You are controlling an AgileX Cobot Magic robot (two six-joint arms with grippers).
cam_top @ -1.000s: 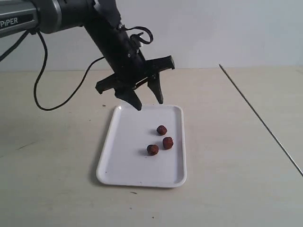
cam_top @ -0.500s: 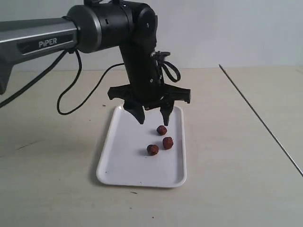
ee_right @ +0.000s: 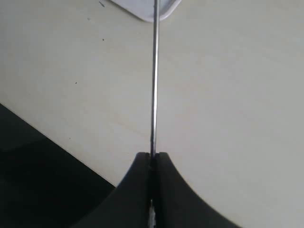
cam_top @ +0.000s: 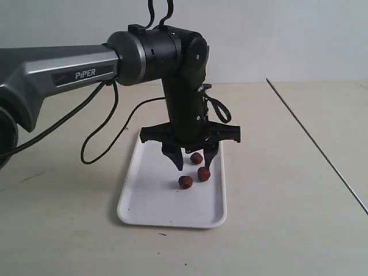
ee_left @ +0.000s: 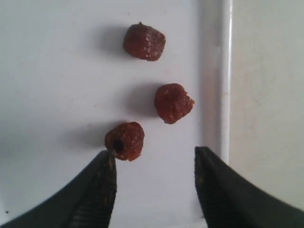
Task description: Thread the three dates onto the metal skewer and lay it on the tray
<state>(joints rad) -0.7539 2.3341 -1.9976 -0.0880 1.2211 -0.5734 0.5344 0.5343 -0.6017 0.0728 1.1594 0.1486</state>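
Observation:
Three dark red-brown dates lie close together on the white tray. My left gripper hangs open just over them, one finger on each side of the rearmost date. In the left wrist view the nearest date sits just beyond one fingertip, and the other two dates lie farther off; the left gripper holds nothing. My right gripper is shut on the thin metal skewer. The skewer runs diagonally across the right of the table.
The tray's raised rim runs close beside one left finger. A black cable loops from the left arm and hangs in the air. A tray corner shows behind the skewer, and the table edge is near the right gripper.
The left arm has swung forward and down over the tray. Its open gripper has levelled out and dropped from the tray's far end to just above the dates.

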